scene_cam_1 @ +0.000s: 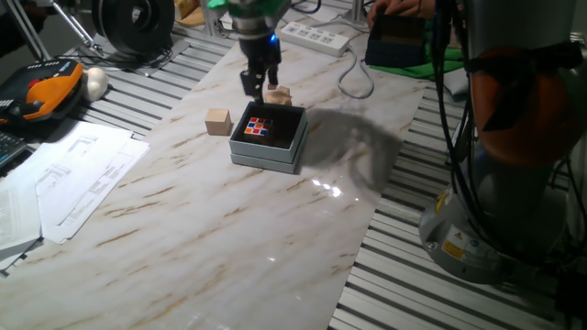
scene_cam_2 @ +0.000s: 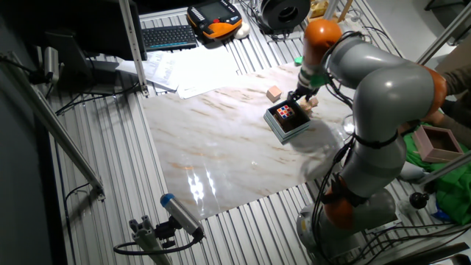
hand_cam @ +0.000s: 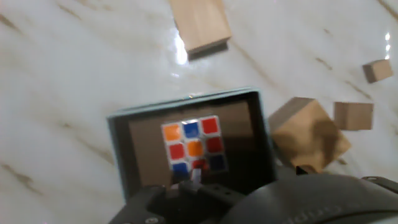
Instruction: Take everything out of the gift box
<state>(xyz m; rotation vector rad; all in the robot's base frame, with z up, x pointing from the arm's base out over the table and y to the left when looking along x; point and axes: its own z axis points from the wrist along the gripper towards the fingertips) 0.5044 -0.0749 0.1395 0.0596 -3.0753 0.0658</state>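
Note:
The gift box point(scene_cam_1: 275, 156) is a small grey-blue square box with a dark inside, in the middle of the marble table. The multicoloured puzzle cube point(scene_cam_1: 259, 127) lies in it and also shows in the hand view point(hand_cam: 193, 146). My gripper point(scene_cam_1: 260, 84) hangs just above the box's far edge, with its fingers apart and nothing between them. One tan wooden block point(scene_cam_1: 279, 95) lies tilted on the table right beside the gripper, outside the box point(hand_cam: 309, 134). Another tan block point(scene_cam_1: 217, 121) sits on the table left of the box.
A smaller wooden block point(hand_cam: 353, 115) and a tiny brown bit point(hand_cam: 377, 70) lie past the box. A power strip point(scene_cam_1: 316, 37) and cable lie at the table's far end, with a dark box on green cloth point(scene_cam_1: 401, 41). Papers point(scene_cam_1: 73, 179) lie at the left.

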